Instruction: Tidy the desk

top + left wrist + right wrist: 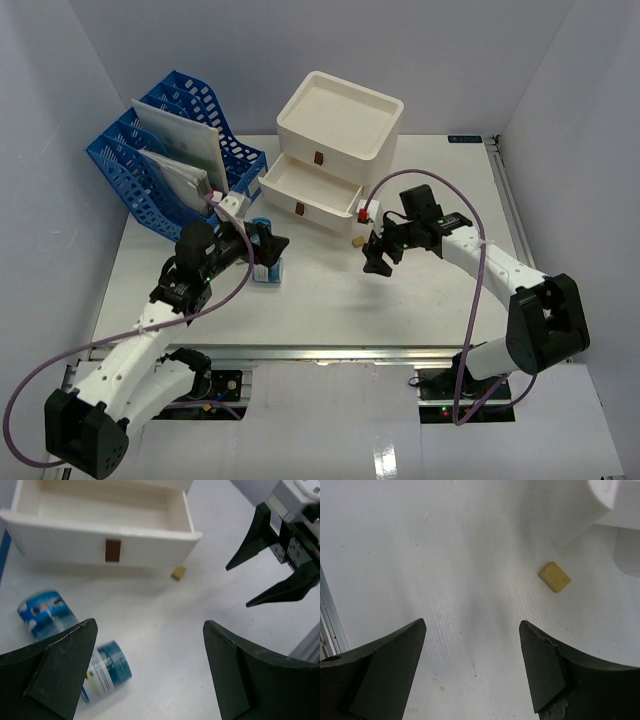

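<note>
A small yellow block [554,576] lies on the tabletop [330,300] just off the open drawer [300,190] corner, near the right gripper [472,630], fingers released and empty. The left gripper [150,625], likewise released, is farther from the drawer corner.

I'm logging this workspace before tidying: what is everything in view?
desk: one, white, under everything.
file rack: one, blue, back left, holding white papers.
drawer box: one, white, back centre, one drawer pulled out.
cylinders: two, blue-and-white, lying before the open drawer.
block: one, tan, by the open drawer's corner.
left fingers: two, black, spread above the cylinders.
right fingers: two, black, spread near the block.
</note>
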